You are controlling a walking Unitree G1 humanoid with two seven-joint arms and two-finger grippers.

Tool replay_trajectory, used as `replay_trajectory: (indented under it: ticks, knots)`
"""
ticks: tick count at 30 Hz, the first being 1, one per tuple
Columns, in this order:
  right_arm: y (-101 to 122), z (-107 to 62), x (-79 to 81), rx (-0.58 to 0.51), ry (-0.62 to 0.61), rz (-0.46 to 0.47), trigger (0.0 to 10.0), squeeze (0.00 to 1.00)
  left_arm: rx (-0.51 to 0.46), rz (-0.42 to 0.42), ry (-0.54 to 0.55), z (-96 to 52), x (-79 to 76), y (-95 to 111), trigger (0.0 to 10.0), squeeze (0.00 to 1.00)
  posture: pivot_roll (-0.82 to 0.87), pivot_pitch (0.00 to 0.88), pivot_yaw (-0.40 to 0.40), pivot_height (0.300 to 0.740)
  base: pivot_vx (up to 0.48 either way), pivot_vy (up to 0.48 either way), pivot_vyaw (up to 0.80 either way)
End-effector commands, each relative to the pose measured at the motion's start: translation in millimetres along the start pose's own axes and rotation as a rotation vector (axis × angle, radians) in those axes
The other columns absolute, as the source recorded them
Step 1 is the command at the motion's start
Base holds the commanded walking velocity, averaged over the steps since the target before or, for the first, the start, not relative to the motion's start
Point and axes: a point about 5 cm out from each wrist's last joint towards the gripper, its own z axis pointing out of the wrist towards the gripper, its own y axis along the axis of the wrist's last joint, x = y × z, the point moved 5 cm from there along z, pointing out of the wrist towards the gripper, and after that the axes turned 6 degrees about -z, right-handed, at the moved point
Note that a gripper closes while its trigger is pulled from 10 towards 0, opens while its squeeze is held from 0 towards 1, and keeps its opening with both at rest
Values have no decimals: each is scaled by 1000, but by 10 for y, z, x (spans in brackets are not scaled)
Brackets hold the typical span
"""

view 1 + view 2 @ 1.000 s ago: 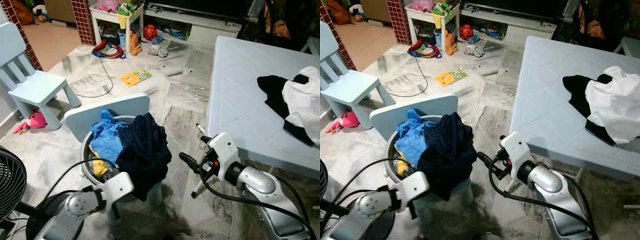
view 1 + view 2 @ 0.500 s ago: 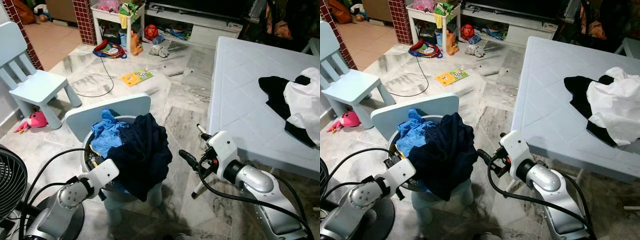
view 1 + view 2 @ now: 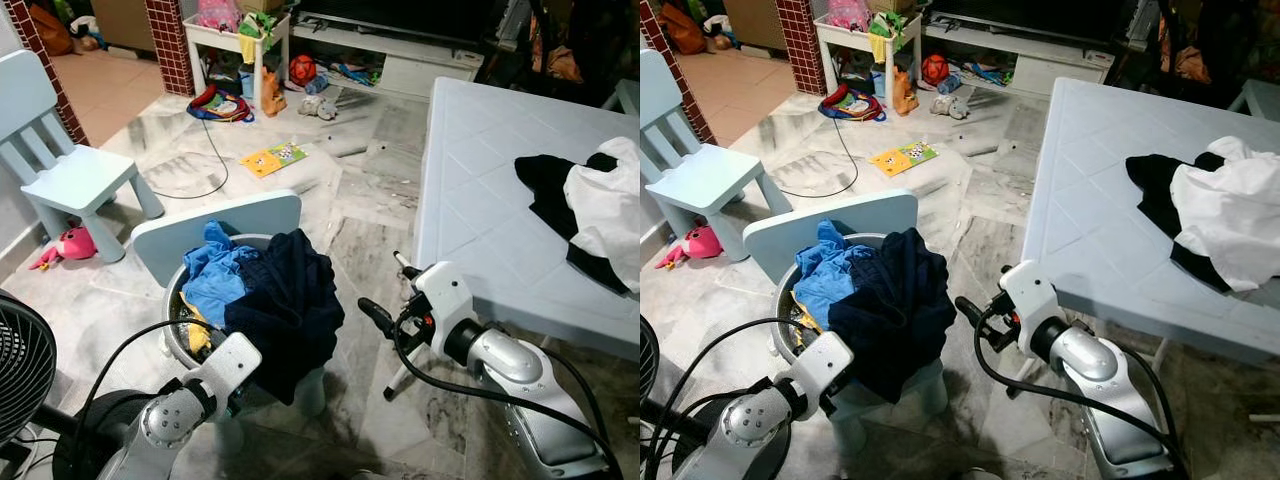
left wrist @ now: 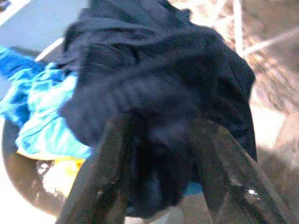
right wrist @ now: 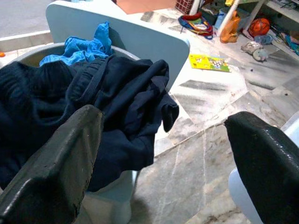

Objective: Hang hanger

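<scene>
A grey laundry tub (image 3: pixel 172 303) stands on a small pale blue chair, heaped with a dark navy garment (image 3: pixel 290 300) and a blue garment (image 3: pixel 215 272). No hanger can be made out. My left arm (image 3: pixel 230 365) reaches up from below at the front of the tub. In the left wrist view my left gripper (image 4: pixel 161 128) is open, its fingers apart just short of the navy garment (image 4: pixel 154 84). My right gripper (image 3: pixel 386 290) hangs open to the right of the tub, beside the table's corner, with nothing between its fingers (image 5: pixel 60 158).
A pale blue table (image 3: pixel 480 200) fills the right side, with black and white clothes (image 3: pixel 590 195) on it. A fan (image 3: pixel 20 370) stands at my lower left. A second child's chair (image 3: pixel 70 170), a pink toy (image 3: pixel 65 242), a book (image 3: pixel 272 155) and a cable lie on the marble floor.
My left gripper has turned a little in place, at the front of the navy garment. The right arm has hardly moved. The camera has shifted slightly.
</scene>
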Motion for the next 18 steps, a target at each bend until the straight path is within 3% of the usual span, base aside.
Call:
replay_trajectory:
  ticks: [1,6,10,18]
  knots:
    - [-4,15,-39,1,-9,-9,10000,0,1,-65,53,-48,28,20,10000,1000,-82,64,-90,740,0,0,0]
    - [-1,34,-28,-4,-6,-12,10000,0,0,-147,149,-111,95,76,10000,1000,-72,62,-85,740,0,0,0]
    - [-2,44,-23,-5,-7,-11,10000,0,7,-162,195,-119,155,98,10000,1000,-69,61,-80,740,0,0,0]
    - [2,68,-8,-13,-11,-16,10000,0,95,-191,142,25,97,19,10000,1000,-72,58,-67,740,0,0,0]
